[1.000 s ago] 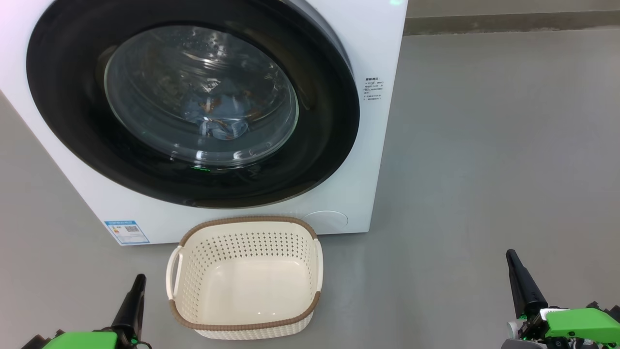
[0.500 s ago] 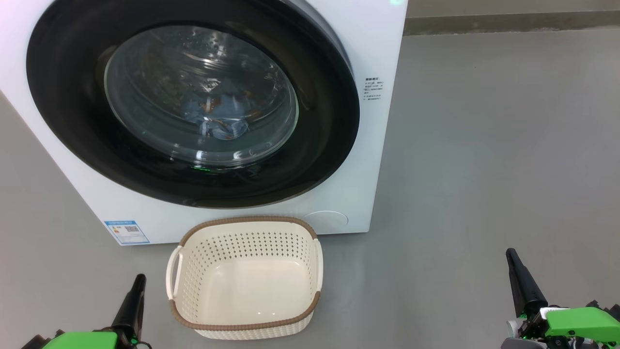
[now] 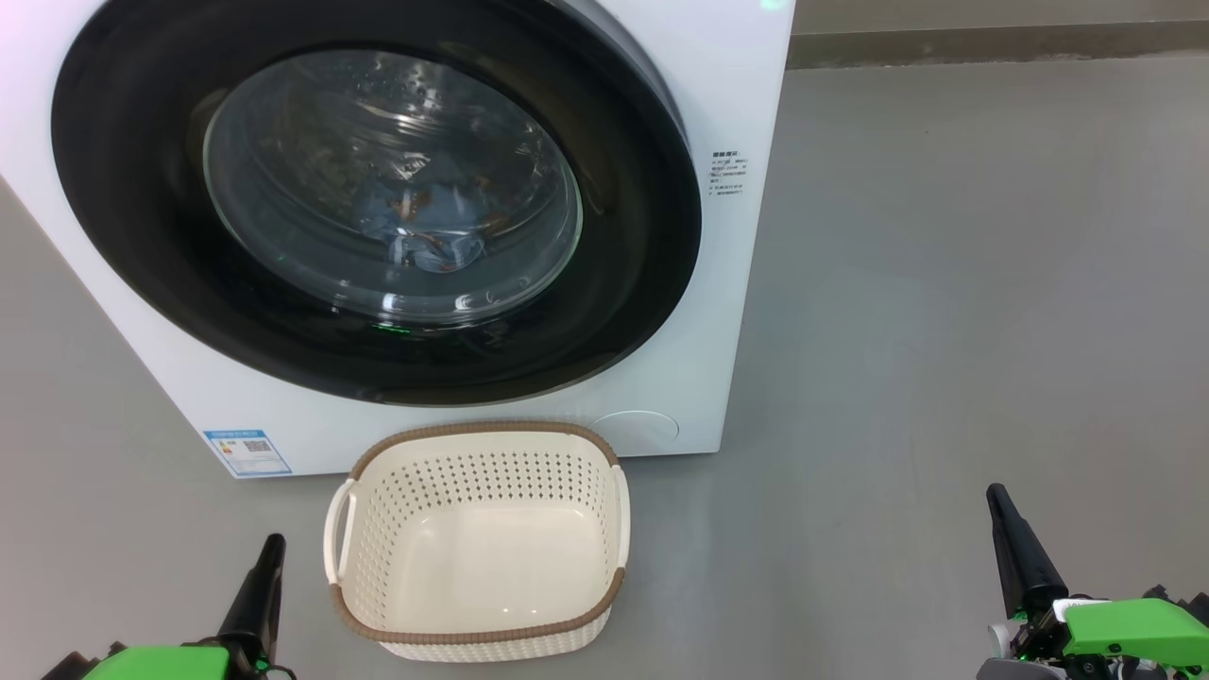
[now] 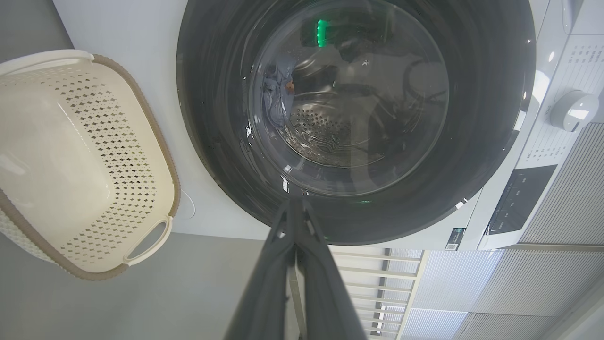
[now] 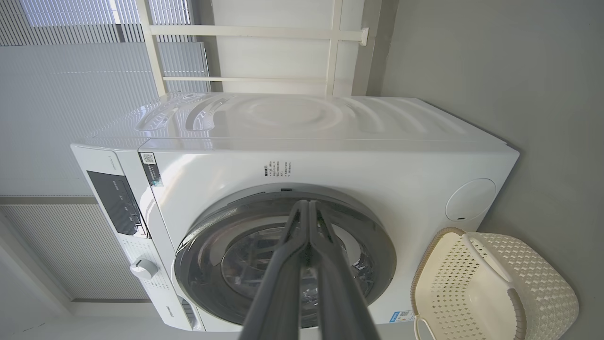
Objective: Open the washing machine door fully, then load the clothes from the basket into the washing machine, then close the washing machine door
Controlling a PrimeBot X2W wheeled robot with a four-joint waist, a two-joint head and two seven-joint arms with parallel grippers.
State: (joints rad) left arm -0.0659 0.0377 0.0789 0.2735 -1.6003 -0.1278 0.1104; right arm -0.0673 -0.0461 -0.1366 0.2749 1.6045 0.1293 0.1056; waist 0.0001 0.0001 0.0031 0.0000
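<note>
The white washing machine [image 3: 727, 312] stands ahead with its round black door [image 3: 123, 227] shut flat against the front. Through the glass window, light blue clothes [image 3: 425, 222] with orange print lie in the drum; in the left wrist view the clothes [image 4: 276, 94] lie behind the door [image 4: 472, 156]. The cream basket [image 3: 477, 453] with its brown rim sits empty on the floor in front of the machine. My left gripper [image 3: 272, 543] is shut at the lower left beside the basket. Shut too, my right gripper [image 3: 994, 493] waits at the lower right, well clear of the machine.
Grey floor [image 3: 945, 283] stretches to the right of the machine. A control panel with a dial [image 5: 143, 268] runs along the machine's top front. A pale window frame [image 5: 330, 42] and blinds stand behind the machine.
</note>
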